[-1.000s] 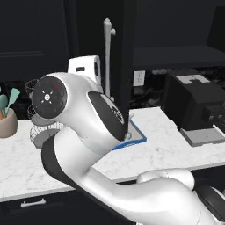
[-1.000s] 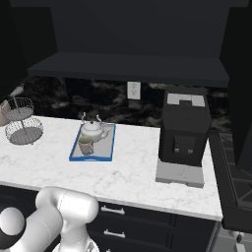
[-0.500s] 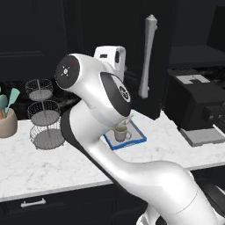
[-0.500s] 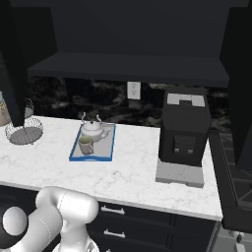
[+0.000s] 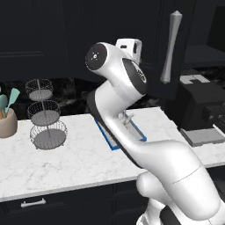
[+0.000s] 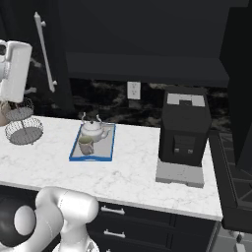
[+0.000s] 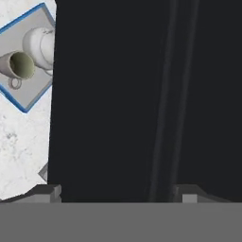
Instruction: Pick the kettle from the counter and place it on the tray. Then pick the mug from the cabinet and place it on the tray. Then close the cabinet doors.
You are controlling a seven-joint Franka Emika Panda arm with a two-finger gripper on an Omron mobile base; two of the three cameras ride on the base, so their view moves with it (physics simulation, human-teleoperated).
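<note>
The white kettle point(image 6: 93, 129) and the beige mug point(image 6: 85, 145) both stand on the blue-rimmed tray point(image 6: 110, 145) on the marble counter point(image 6: 133, 170). They show again in the hand view, the kettle point(image 7: 40, 42) behind the mug point(image 7: 16, 65) on the tray point(image 7: 29, 97). My gripper point(image 7: 118, 194) is open, its fingertips point(image 7: 47, 193) wide apart. It is held high, right up against the black face of a cabinet door point(image 7: 142, 94). That door's long silver bar handle point(image 6: 44, 49) stands just right of my hand point(image 6: 15, 69). From the left base view the handle point(image 5: 170, 48) is also beside my hand point(image 5: 129, 46).
A black coffee machine point(image 6: 184, 128) sits at the right of the counter. At the left are a three-tier wire basket point(image 5: 44, 116) and a tan utensil holder point(image 5: 6, 125). A tall black panel point(image 6: 241, 78) juts out at the right edge. Dark drawers point(image 6: 147, 229) run below the counter.
The cabinet door with the bar handle has swung inward toward the cabinet. My hand has travelled along with it, staying against its face. Kettle, mug and tray have not moved.
</note>
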